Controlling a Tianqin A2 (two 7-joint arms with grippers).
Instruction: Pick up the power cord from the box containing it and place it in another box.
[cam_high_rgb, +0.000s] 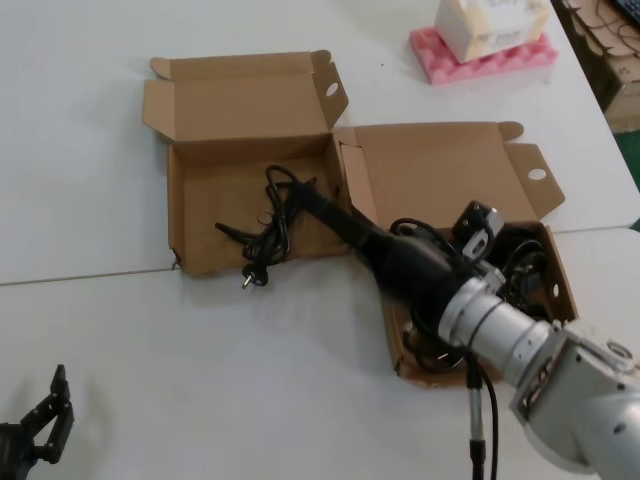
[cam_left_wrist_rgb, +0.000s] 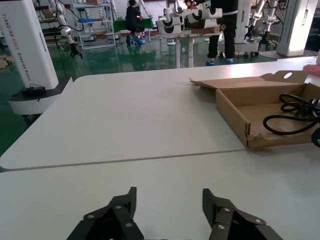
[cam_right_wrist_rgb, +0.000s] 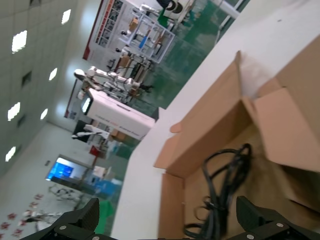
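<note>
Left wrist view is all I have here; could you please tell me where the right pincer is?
Observer: The right pincer is open, over the power cord inside the torn-cornered box.
Operator: Is there a second box?
Observer: Yes, the second box sits beside it under the right arm, holding a tangle of cords.
Operator: And the plug?
Observer: The plug lies past the front wall, on the table; the left pincer sits open, far off.

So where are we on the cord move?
Looks nearly done: the power cord lies loose in the torn-corner box, plug hanging over its front wall. Right hand is open above it, gripping nothing. Left to do: withdraw that arm, maybe tuck the plug in. Left hand sits parked, open, on the robot's left.
</note>
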